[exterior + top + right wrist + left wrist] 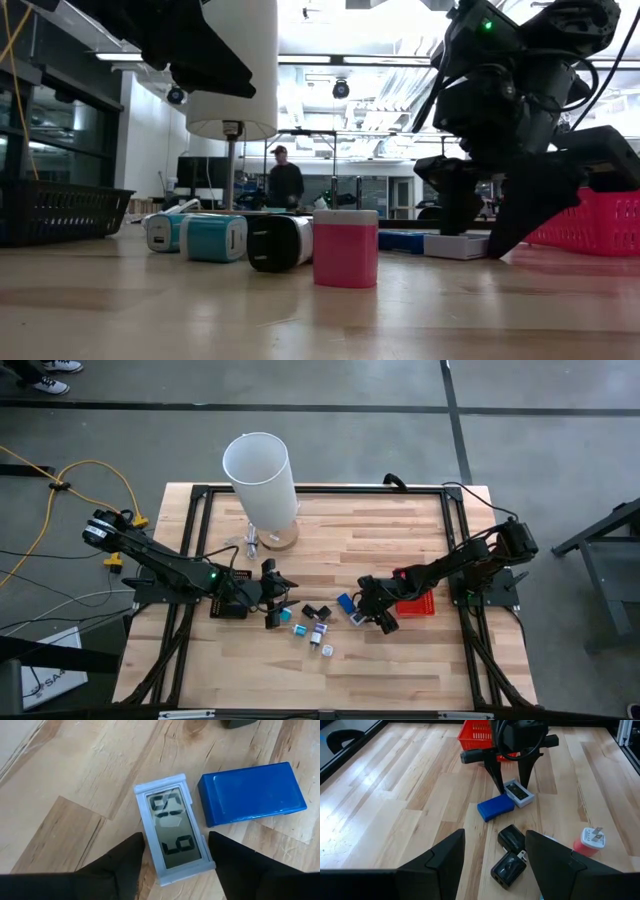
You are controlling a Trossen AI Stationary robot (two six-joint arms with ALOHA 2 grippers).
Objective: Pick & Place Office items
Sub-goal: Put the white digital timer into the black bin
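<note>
The office items lie in a loose cluster mid-table: a grey LCD clock, a blue box, two black chargers, a pink adapter and teal pieces. My right gripper is open and low over the table, with one finger on either side of the clock's near end. Whether the fingers touch the clock does not show. In the high view it sits just left of the red basket. My left gripper is open and hovers above the black chargers, touching nothing.
A tall white cylinder stands on a stand near the table's far edge. The red mesh basket sits right behind my right gripper. A dark basket shows at the low view's left. Bare wood lies along the near edge. A person stands far behind the table.
</note>
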